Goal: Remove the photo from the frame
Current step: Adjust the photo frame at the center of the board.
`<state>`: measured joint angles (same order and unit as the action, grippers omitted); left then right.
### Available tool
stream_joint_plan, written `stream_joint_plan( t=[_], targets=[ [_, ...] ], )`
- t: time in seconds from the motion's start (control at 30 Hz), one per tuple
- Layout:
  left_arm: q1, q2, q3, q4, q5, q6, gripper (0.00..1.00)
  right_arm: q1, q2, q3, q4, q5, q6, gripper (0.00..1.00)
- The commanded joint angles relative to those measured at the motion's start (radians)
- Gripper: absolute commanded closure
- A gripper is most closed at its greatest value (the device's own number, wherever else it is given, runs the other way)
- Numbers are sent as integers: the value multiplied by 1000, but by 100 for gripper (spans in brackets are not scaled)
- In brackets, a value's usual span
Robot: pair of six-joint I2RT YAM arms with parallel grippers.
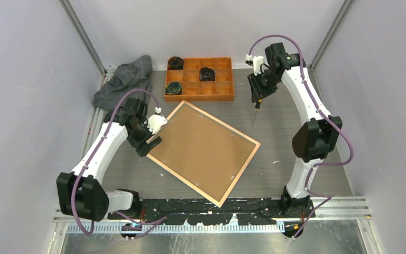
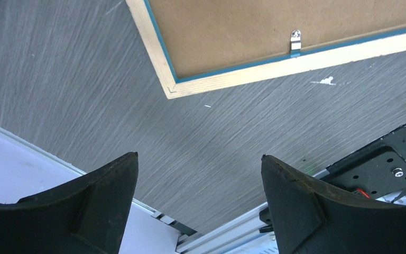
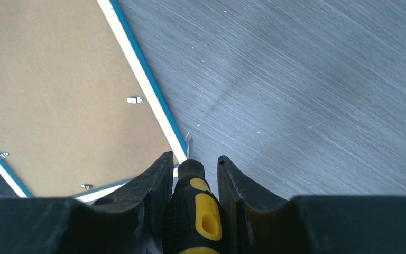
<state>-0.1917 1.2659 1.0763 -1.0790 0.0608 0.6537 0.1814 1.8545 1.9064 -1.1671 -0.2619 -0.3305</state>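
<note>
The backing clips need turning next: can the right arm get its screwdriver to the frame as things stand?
Probably yes: the right gripper holds the screwdriver tip-down just beside the frame, with only bare table between.

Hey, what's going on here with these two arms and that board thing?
Two robot arms are working on a picture frame lying face down on the table, brown backing board up, metal clips along its rim. The right end effector grips a black-and-yellow screwdriver, pointed down near the frame's far edge. The left end effector is open and empty beside the frame's left corner. The photo itself is not visible.
</note>
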Motion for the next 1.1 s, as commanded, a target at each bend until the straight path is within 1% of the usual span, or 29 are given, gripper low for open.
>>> stream_joint_plan(
  t=[0.0, 0.1, 0.2, 0.3, 0.37, 0.53, 0.63, 0.73, 0.83, 0.97, 1.07],
  targets=[
    [0, -13, -6, -38, -19, 55, 13, -11, 101, 183, -271, 15, 57, 99],
    [0, -7, -17, -51, -19, 52, 13, -11, 151, 204, -351, -1, 61, 99],
    [0, -19, -50, -37, -17, 44, 14, -12, 149, 142, -328, -29, 59, 99],
    [0, -47, -115, 19, -50, 28, 14, -11, 96, 0, -219, -43, 59, 99],
    [-1, -82, -174, 79, -98, 18, 14, -10, 54, -107, -105, -55, 60, 99],
    [-6, -199, -335, 243, -173, 39, 14, -10, -20, -252, 114, -12, 59, 99],
    [-8, -231, -430, 378, -236, 41, 14, -12, 12, -237, 103, -68, 70, 99],
    [-8, -212, -472, 465, -270, 15, 14, -10, 86, -196, 56, -125, 94, 99],
    [-8, -187, -496, 523, -306, -15, 14, -12, 171, -152, 17, -61, 93, 99],
    [-8, -192, -524, 561, -301, -63, 14, -13, 201, -194, 104, 21, 120, 99],
    [-8, -214, -526, 568, -296, -103, 14, -13, 230, -198, 130, 51, 144, 99]
  ],
)
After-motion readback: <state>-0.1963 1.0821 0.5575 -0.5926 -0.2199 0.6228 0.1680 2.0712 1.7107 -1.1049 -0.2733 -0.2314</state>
